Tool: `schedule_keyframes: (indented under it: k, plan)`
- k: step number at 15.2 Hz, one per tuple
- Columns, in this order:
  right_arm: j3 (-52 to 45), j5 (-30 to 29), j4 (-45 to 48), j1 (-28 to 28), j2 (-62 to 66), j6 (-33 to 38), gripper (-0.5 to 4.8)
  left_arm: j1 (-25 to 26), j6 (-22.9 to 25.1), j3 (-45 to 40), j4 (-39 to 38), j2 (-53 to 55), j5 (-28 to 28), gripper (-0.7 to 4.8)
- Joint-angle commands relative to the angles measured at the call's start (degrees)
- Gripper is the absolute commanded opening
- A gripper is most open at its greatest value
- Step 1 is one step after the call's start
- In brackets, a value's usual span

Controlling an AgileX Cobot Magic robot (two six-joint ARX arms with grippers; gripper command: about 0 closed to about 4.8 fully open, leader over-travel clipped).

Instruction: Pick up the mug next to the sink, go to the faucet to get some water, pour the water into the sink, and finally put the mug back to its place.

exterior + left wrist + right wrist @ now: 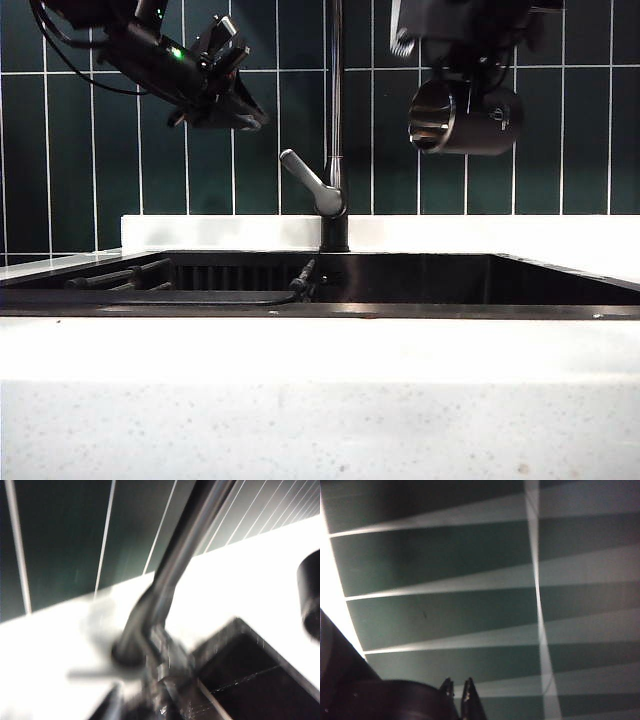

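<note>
Nearest the exterior camera runs the white speckled counter point(320, 400), its front edge filling the lower part of that view, and behind it the sink point(420, 312) lies as a wide dark basin with a metal rim. Inside the basin on the left some dark ribbed bars point(120, 277) rest against the wall. High on the left, in front of the dark green tiled wall point(90, 180), the left gripper point(238, 108) hangs in the air, tilted down toward the middle; its fingers hold nothing, and whether they stand spread or together cannot be told from these views. The left wrist view is blurred and shows the fingers only as dark smears at the bottom edge, with the faucet point(170, 580) leaning across it, the corner of the basin and part of the mug at the right edge. In the middle the faucet point(335, 120) rises as a slim upright pipe from the back rim, with its lever handle point(308, 180) angled up to the left. On the right, level with the upper part of the pipe and well above the basin, the mug point(468, 116) lies on its side with its shiny mouth turned left toward the pipe. The right gripper point(459, 700) grips it from above, finger tips pinched close together at the dark curve of the mug point(395, 700).
</note>
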Motion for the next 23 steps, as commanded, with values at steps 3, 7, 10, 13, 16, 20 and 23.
schedule_keyframes:
  k: [3,7,10,13,16,20,23]
  plan:
    - [0.4,6.4,-1.7,-8.2,-1.0,33.2,-0.01,-3.5,9.5,0.1,-14.3,-3.8,-7.8,1.15]
    - [0.4,-1.9,-12.1,-16.9,-1.1,66.1,-0.01,-5.7,12.5,-4.1,-12.7,-11.8,-16.1,0.78]
    - [0.4,-5.5,-13.2,-20.0,-1.2,71.8,-0.01,-5.6,12.4,-14.4,-5.3,-18.4,-20.5,0.75]
    - [-2.1,-8.8,-13.7,-20.0,-1.2,72.6,-0.01,-5.6,12.3,-31.5,6.2,-27.7,-22.3,0.75]
    - [-7.8,-9.3,-9.3,-20.0,-1.3,73.6,-0.01,-5.6,12.6,-45.7,15.3,-36.6,-23.5,0.75]
    - [-14.7,-9.5,1.6,-20.0,-1.9,73.6,-0.01,-5.6,12.3,-60.3,29.0,-47.2,-25.7,0.75]
    - [-17.8,-9.4,6.4,-20.0,-2.2,75.1,-0.01,-5.6,12.3,-66.2,31.1,-51.8,-25.7,0.75]
